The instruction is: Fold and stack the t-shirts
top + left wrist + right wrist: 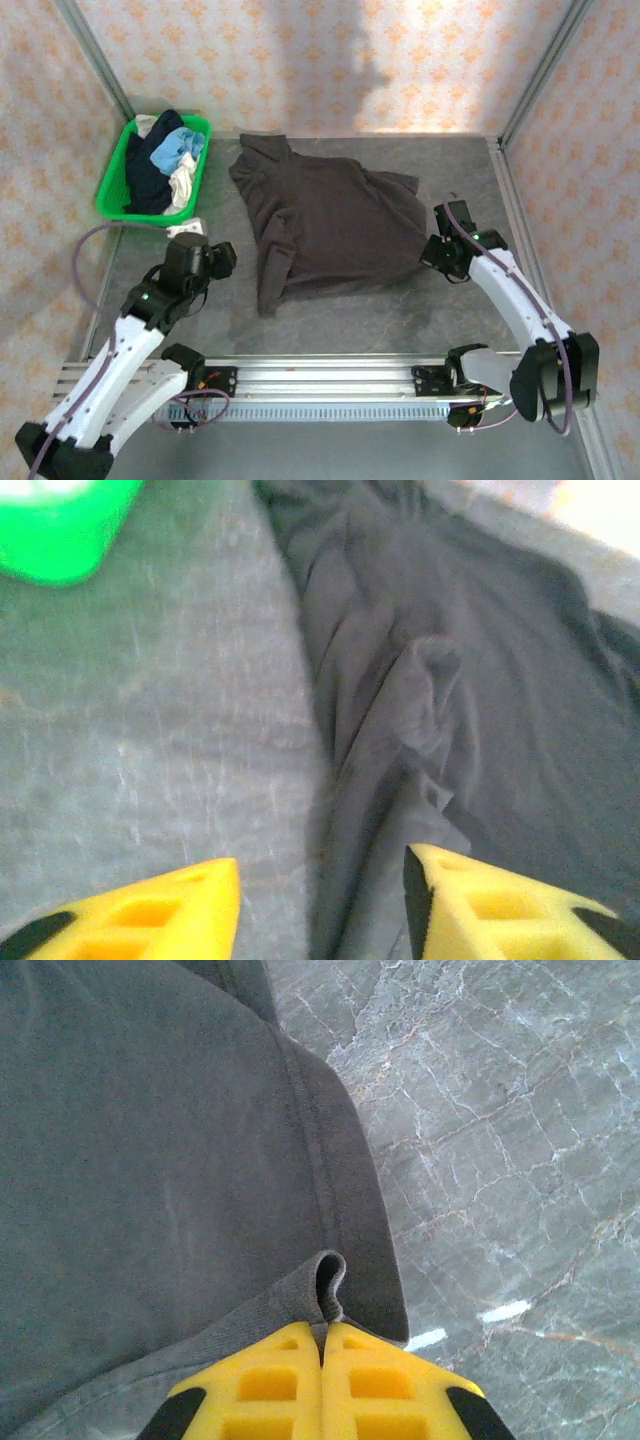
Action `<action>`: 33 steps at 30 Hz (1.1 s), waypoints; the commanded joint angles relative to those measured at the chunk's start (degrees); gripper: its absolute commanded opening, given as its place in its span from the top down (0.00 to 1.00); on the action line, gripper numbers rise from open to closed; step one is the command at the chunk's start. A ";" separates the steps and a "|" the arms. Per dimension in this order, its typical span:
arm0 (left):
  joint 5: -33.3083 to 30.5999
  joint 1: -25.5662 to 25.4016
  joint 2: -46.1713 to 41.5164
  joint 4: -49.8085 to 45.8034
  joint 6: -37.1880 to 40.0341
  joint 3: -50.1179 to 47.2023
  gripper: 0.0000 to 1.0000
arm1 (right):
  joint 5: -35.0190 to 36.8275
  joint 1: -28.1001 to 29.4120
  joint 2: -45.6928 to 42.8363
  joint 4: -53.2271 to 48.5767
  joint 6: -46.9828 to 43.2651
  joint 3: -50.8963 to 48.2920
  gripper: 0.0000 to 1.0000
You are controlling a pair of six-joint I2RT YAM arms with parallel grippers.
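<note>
Got the brown shirt (330, 225) spread out mid-table (400, 320), collar at the far end and its left edge running far-to-near, with the other shirts (165, 160) heaped in the basket (112, 190) off its far-left corner. Can see the right gripper (322, 1335) clamped on a fold at its right edge, and the left gripper (320, 870) spread and empty just off its left edge. Guessing left grabs that edge next.
</note>
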 commanded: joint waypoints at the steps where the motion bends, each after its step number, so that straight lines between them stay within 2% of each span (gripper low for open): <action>1: -5.51 -0.26 2.15 -0.31 -2.84 2.61 0.43 | 0.79 -0.44 -5.85 -1.97 5.14 -0.25 0.89; 2: -5.85 -0.27 4.27 -0.05 -2.81 3.61 0.39 | 2.03 -0.43 -6.91 -2.31 5.45 0.00 0.74; 3: -5.01 -0.27 6.57 0.87 -2.12 4.53 0.37 | 3.20 -0.44 -7.24 -3.19 5.73 0.84 0.65; 4: -3.91 -0.27 10.16 1.81 -1.50 5.90 0.36 | 3.78 -0.43 -7.19 -3.70 5.57 2.07 0.61; 7: -0.92 -0.26 23.42 1.87 0.45 13.09 0.36 | 3.17 -0.43 -5.79 -2.31 5.26 5.79 0.56; 9: 1.19 -0.54 32.24 1.03 2.25 18.62 0.36 | 1.80 -0.43 -4.02 1.85 4.53 7.52 0.49; 12: 3.98 -1.92 41.27 3.41 4.29 22.86 0.33 | 2.26 -0.46 3.52 8.50 2.55 11.09 0.42; 15: 6.95 -2.81 48.03 3.15 4.89 25.62 0.32 | 2.44 -0.44 18.08 11.67 -0.27 19.31 0.43; 16: 7.12 -3.21 49.21 2.84 4.85 25.64 0.33 | 3.34 -0.44 24.05 11.85 -1.36 23.56 0.46; 19: 8.44 -3.75 49.09 4.27 4.70 21.76 0.37 | 7.14 -0.68 41.27 8.11 -3.48 39.77 0.64; 22: 11.08 -4.36 47.11 6.93 4.05 16.52 0.39 | 9.18 -1.12 57.10 1.65 -4.48 58.33 0.71; 25: 10.66 -5.02 46.39 6.28 3.62 12.90 0.50 | 8.82 -2.28 69.26 -3.53 -3.79 73.77 0.75; 27: 9.72 -5.04 45.65 5.56 3.23 10.40 0.64 | 6.38 -3.51 75.55 -5.67 -2.86 81.38 0.77; 29: 8.30 -4.96 44.13 4.27 2.46 8.00 0.73 | 4.32 -4.51 81.24 -8.45 -1.94 88.28 0.79; 33: 6.02 -4.84 39.54 1.95 -0.94 4.34 0.93 | 1.51 -5.19 85.85 -9.17 0.02 91.23 0.79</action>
